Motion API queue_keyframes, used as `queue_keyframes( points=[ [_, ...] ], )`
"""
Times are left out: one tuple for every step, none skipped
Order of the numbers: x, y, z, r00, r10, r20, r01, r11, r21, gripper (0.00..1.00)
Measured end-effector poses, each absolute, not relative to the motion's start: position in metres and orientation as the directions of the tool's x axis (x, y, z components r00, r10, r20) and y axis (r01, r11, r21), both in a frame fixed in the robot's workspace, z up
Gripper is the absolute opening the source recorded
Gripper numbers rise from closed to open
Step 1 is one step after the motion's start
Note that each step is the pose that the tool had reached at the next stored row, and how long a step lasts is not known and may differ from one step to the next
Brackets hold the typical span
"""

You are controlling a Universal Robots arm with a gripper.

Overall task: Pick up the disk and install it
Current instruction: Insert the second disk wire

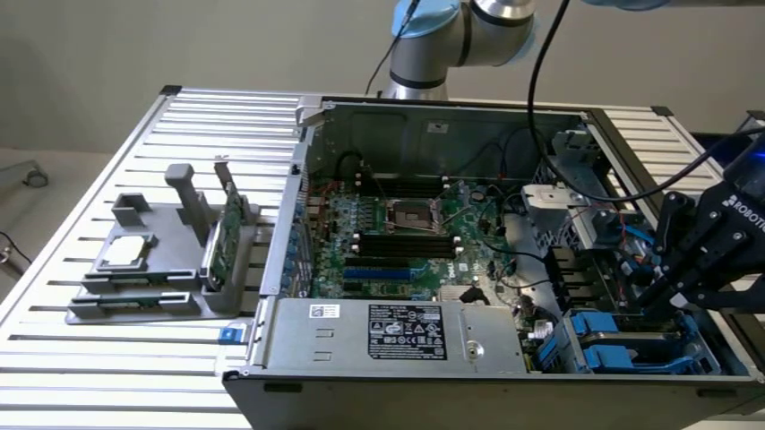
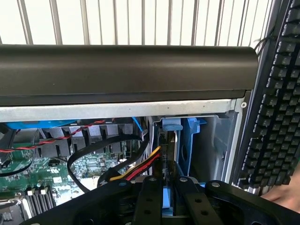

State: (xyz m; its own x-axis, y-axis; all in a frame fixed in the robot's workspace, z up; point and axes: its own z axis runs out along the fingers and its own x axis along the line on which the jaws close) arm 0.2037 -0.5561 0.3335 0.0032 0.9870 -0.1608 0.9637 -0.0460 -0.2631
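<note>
Disk (image 2: 168,200), flat drive in a bright blue plastic carrier, shows edge-on as a blue strip pinched between the two black fingers (image 2: 149,201) of the black gripper (image 1: 653,309); jaws pressed in narrow on it, not spread. It's down in the drive-bay corner of the open grey metal computer case (image 1: 478,394), at the exterior view's right, just beside a second blue plastic carrier (image 2: 190,140) standing in the bay; can't tell if it's fully seated. It's gripped upright by its edge, I'd guess so it goes down the slot parallel to its neighbour; install looks underway, not finished.

Case lies on its side with the panel off, probably so the arm can reach in from above. Yellow, red and black cable bundle (image 2: 140,166) runs close by the fingers; possible snag. Green motherboard (image 1: 395,233) sits mid-case; boxy silver power supply (image 1: 395,331) along the near wall; black keyboard (image 2: 274,93) outside the case past the bay.

Grey plastic fixture (image 1: 143,296) sits on the slatted aluminium table (image 1: 156,376), exterior view's left, well apart; small square silver chip (image 1: 125,253) lies flat on it and a thin green circuit card (image 1: 227,235) stands on edge, likely parked for easy picking.

Writing: white "ROBOTI…" on the gripper body; white label on the power supply too small to read.
</note>
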Motion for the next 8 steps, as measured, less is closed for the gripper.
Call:
queue_keyframes(
  points=[
    [0.2040, -0.5561, 0.3335, 0.003, 0.987, -0.161, 0.963, -0.047, -0.265, 0.16],
    [0.2043, -0.5561, 0.3335, 0.004, 0.987, -0.161, 0.963, -0.047, -0.267, 0.16],
    [0.2048, -0.5561, 0.3334, 0.004, 0.987, -0.161, 0.962, -0.048, -0.269, 0.16],
    [0.2055, -0.5561, 0.3333, 0.004, 0.987, -0.161, 0.961, -0.049, -0.271, 0.16],
    [0.2065, -0.5561, 0.3333, 0.005, 0.987, -0.161, 0.961, -0.049, -0.274, 0.16],
    [0.2074, -0.5561, 0.3333, 0.005, 0.987, -0.161, 0.960, -0.050, -0.276, 0.16],
    [0.2084, -0.5561, 0.3332, 0.005, 0.987, -0.161, 0.959, -0.050, -0.278, 0.16],
    [0.2092, -0.5562, 0.3332, 0.006, 0.987, -0.161, 0.958, -0.051, -0.281, 0.16]
  ],
)
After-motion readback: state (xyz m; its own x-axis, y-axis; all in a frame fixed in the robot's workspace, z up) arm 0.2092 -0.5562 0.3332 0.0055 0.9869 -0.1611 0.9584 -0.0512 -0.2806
